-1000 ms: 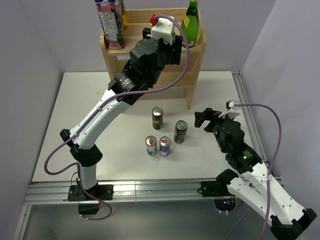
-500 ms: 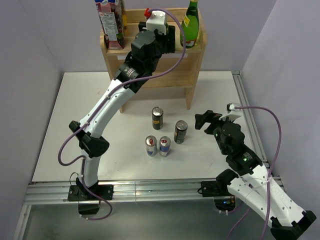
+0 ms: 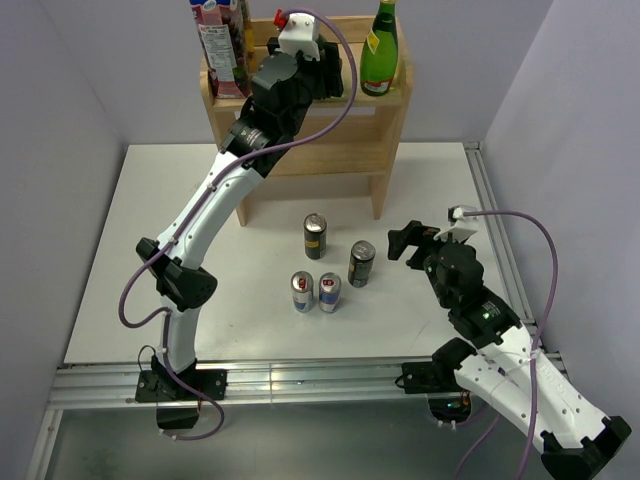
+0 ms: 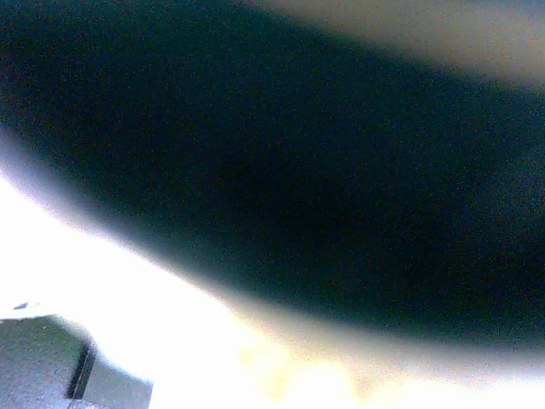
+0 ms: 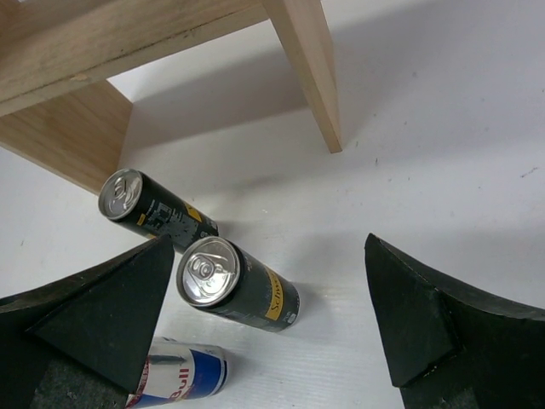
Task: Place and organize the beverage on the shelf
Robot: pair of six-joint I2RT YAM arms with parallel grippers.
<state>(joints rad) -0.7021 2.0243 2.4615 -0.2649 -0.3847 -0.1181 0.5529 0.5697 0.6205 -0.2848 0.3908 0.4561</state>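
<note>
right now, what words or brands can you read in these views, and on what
"Schw", the rest turned away: yellow band on the nearer dark can.
On the blue-silver can: a red emblem, "Bull" in red letters.
On the carton and green bottle: label print too small to read.

Shelf was pale natural wood. On the shelf: green bottle, yellow label. Before the shelf: black cans, yellow marks; blue-silver cans, red logos. Surface was white.

The left gripper now sits farther left and farther back over the top tier of the shelf.
</note>
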